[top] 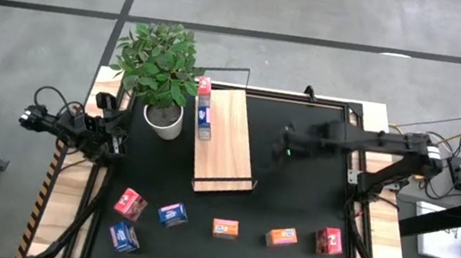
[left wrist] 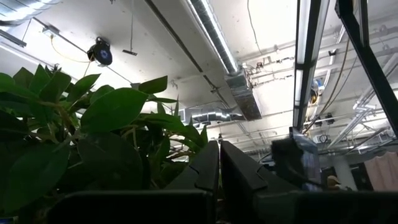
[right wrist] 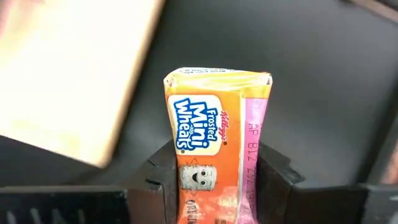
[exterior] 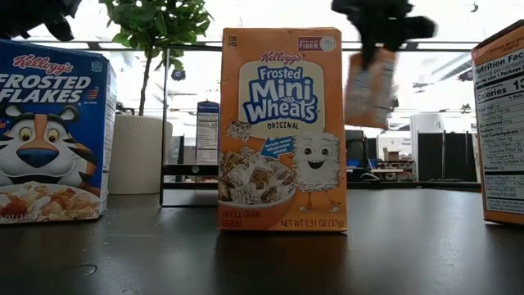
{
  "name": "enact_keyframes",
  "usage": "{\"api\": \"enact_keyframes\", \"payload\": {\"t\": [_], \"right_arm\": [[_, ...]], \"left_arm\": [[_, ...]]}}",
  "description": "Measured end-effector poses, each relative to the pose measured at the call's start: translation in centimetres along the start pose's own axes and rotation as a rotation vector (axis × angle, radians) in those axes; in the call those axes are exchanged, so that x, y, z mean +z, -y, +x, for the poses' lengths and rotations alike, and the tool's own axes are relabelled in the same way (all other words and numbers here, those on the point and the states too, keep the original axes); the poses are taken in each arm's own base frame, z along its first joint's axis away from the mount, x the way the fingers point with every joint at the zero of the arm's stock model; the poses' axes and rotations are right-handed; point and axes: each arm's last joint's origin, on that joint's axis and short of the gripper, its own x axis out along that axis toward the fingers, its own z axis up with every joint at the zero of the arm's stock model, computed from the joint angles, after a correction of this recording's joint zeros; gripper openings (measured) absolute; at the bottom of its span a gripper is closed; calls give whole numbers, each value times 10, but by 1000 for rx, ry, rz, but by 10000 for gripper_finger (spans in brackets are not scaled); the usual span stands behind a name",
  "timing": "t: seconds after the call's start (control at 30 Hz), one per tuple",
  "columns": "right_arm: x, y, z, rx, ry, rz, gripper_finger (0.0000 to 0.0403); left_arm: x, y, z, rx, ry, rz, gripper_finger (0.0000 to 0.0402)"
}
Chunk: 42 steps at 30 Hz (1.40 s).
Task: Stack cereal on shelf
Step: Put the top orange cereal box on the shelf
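My right gripper (top: 285,146) hovers over the black table just right of the shelf (top: 227,142), shut on an orange Mini-Wheats cereal box (right wrist: 214,124). The low view shows that box (exterior: 370,86) in the air below the gripper (exterior: 378,33). The shelf, a light-wood board, lies flat on the table, with a pink-red box (top: 205,87) and a blue box (top: 205,121) along its left edge. Several more cereal boxes stand near the table's near edge, among them an orange one (top: 226,228). My left gripper (left wrist: 219,168) is shut and waits at the table's left, by the plant. My right gripper pinches the orange box between its two fingers (right wrist: 163,180), which sit on two opposite sides of the box's end nearer the wrist (right wrist: 186,186). The fingers point steeply down. The box sticks out past the fingertips and hangs below them, slightly tilted and clear of the table.
A potted plant (top: 165,70) in a white pot stands left of the shelf, next to my left arm. Bare black tabletop (top: 312,195) lies between the shelf and the right arm's base. In the low view, large-looking boxes (exterior: 282,131) stand close to the camera.
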Motion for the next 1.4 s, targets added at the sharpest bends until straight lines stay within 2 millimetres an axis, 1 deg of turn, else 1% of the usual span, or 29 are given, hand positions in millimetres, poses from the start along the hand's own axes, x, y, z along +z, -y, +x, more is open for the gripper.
{"api": "enact_keyframes", "payload": {"t": [0.1, 0.23, 0.4, 0.57, 0.7, 0.87, 0.97, 1.13, 1.4], "right_arm": [[26, -11, 2, 96, 67, -66, 135], [54, -35, 18, 250, 76, -174, 135], [70, -69, 47, 228, 51, -361, 134], [81, -97, 64, 229, 0, -505, 134], [87, -110, 71, 217, -17, -570, 134], [90, -119, 78, 212, -27, -620, 134], [88, -123, 83, 210, -37, -636, 138], [83, -126, 89, 203, -55, -654, 164], [82, -126, 89, 199, -61, -655, 214]], "left_arm": [[0, 0, 0, 0, 0, 0, 0], [0, 0, 0, 1, 1, -1, 0], [0, 0, 0, 0, 0, 0, 0], [-1, 0, 0, -3, -5, -1, 0], [-1, 0, 0, -3, -5, -1, 0], [-1, 0, 0, -4, -6, -1, 0], [-1, 0, 0, -3, -6, -1, 0], [0, 0, 0, -3, -5, -1, 0], [0, 0, 0, -3, -4, -2, 0]]}}
